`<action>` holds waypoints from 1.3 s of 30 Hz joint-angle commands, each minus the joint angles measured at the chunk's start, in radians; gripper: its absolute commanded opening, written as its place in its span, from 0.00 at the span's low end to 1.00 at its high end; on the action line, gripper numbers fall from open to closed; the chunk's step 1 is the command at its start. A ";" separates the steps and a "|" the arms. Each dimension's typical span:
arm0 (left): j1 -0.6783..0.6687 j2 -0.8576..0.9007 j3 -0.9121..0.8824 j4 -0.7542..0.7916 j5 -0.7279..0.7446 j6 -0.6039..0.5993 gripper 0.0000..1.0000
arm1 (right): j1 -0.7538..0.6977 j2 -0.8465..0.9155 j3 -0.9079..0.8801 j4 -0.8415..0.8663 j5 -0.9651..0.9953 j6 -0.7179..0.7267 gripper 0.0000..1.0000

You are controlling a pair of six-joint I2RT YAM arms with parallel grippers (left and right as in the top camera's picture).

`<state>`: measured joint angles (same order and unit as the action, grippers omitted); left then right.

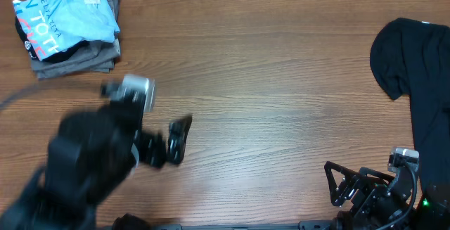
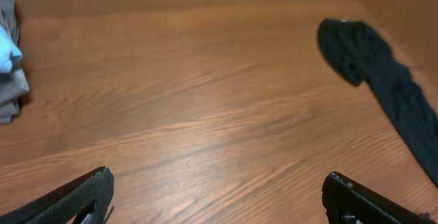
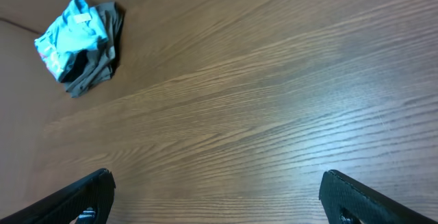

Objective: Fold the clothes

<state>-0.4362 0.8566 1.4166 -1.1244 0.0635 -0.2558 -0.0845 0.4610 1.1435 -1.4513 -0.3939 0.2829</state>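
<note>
blue t-shirt (image 1: 67, 19) on grey pile (image 1: 77, 62), black t-shirt (image 1: 422, 68) apart; left gripper (image 2: 217, 196), right gripper (image 3: 215, 196): fingers spread

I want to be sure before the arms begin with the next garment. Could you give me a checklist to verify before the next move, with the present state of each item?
1. Left gripper open, nothing between its fingers: ok.
2. Right gripper open, nothing between its fingers: ok.
3. Light-blue T-shirt folded, lying on the pile of gray clothes, apart from both grippers: ok.
4. Black T-shirt spread flat for folding: not ok, it lies bunched at the right edge of the table.
5. Whole black T-shirt in view: not ok, it runs past the edge of the overhead picture.
</note>
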 commanded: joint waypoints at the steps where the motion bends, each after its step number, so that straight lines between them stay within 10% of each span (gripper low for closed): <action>1: -0.023 -0.196 -0.177 0.063 -0.043 -0.041 1.00 | -0.001 -0.007 -0.006 0.005 0.012 0.018 1.00; 15: -0.023 -0.419 -0.518 0.101 -0.046 -0.119 1.00 | -0.001 -0.007 -0.006 0.003 0.079 0.018 1.00; 39: -0.023 -0.419 -0.542 0.014 -0.045 -0.119 1.00 | -0.001 -0.008 -0.005 -0.002 0.079 0.018 1.00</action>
<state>-0.4522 0.4450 0.8810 -1.1030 0.0311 -0.3649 -0.0845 0.4606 1.1393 -1.4517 -0.3252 0.2951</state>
